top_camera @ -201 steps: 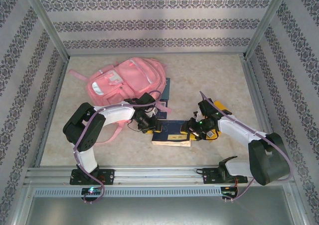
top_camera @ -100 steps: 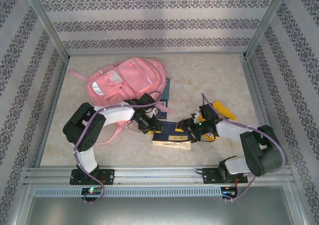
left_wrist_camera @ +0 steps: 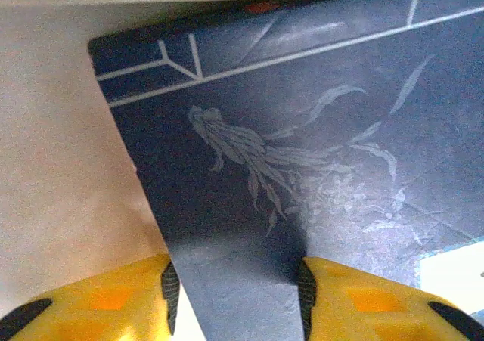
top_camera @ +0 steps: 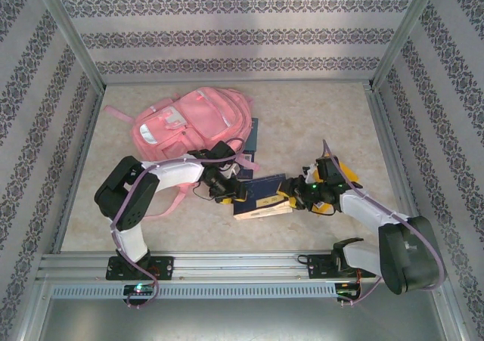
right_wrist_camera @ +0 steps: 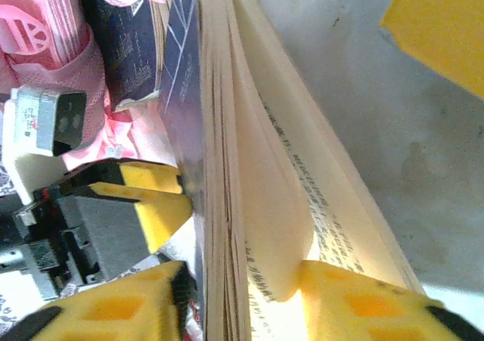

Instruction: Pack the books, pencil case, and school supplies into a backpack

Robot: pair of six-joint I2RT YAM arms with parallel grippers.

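Navy book (top_camera: 261,190), centre frame, tilted on the bench (top_camera: 333,114). Right tool (top_camera: 294,199) open around its page block. Left tool (top_camera: 237,193) parted, fingertips (left_wrist_camera: 128,299) against the cover. Pink backpack (top_camera: 193,118), upper left.

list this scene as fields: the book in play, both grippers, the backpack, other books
book in play: navy book, between the two grippers, in front of the backpack, not inside it
left gripper: jaws apart at the book's cover; grip unclear
right gripper: jaws apart around the book's page edge, pages fanning slightly
backpack: lying flat at the far left
other books: yellow book just beyond the right gripper; second navy book beside the backpack
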